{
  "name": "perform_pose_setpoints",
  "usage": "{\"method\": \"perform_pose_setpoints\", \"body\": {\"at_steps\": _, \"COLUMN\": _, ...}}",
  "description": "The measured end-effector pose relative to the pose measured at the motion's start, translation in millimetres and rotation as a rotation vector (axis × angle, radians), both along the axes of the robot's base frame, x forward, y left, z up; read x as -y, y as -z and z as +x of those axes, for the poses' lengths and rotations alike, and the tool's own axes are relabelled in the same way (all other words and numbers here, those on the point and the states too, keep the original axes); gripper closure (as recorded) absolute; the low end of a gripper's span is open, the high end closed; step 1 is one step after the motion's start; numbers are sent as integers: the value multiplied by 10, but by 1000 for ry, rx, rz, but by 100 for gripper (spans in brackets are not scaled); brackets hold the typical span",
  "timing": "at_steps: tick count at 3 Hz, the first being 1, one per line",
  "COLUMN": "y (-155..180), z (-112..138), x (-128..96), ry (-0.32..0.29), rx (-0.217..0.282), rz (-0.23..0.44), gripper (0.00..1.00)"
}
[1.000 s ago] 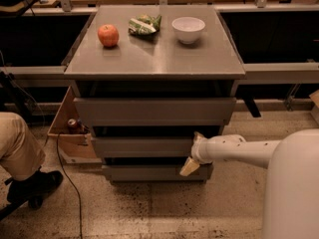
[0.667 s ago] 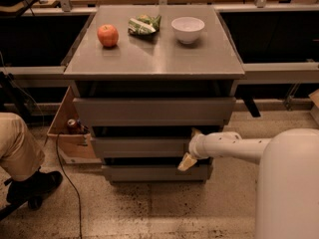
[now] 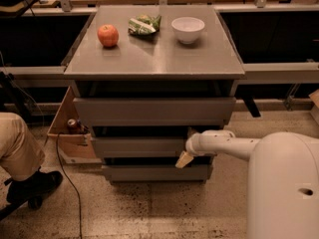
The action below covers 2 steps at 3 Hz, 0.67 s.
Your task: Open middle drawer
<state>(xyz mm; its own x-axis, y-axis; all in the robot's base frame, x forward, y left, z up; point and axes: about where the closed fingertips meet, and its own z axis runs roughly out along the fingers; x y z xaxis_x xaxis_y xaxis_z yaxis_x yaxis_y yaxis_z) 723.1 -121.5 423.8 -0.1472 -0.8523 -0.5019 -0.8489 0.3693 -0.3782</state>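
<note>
The grey cabinet has three stacked drawer fronts. The middle drawer (image 3: 137, 147) is a plain flat grey front between the taller top drawer (image 3: 154, 111) and the lowest drawer (image 3: 154, 173). It stands slightly out from the cabinet body, with a dark gap above it. My gripper (image 3: 184, 158) reaches in from the right on a white arm and sits at the right end of the middle drawer front, its tan fingertip pointing down and left over the gap below.
On the cabinet top (image 3: 154, 59) lie a red apple (image 3: 107, 35), a green snack bag (image 3: 143, 25) and a white bowl (image 3: 188, 29). A cardboard box with a can (image 3: 73, 126) stands at the left. A person's leg and shoe (image 3: 22, 158) are at far left. A cable runs across the floor.
The arm's elbow has shifted a little left and the white body fills more of the lower right. The gripper stays at the right end of the middle drawer front.
</note>
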Motion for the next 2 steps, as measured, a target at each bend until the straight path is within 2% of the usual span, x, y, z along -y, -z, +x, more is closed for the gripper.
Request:
{"method": "perform_pose_setpoints", "body": {"at_steps": 1, "y": 159, "z": -8, "x": 3, "ry": -6, "rx": -28, "rz": 5, "gripper": 32}}
{"method": "perform_pose_setpoints", "body": {"at_steps": 2, "y": 151, "z": -67, "x": 18, "ry": -8, "rx": -40, "rz": 8, "gripper": 57}}
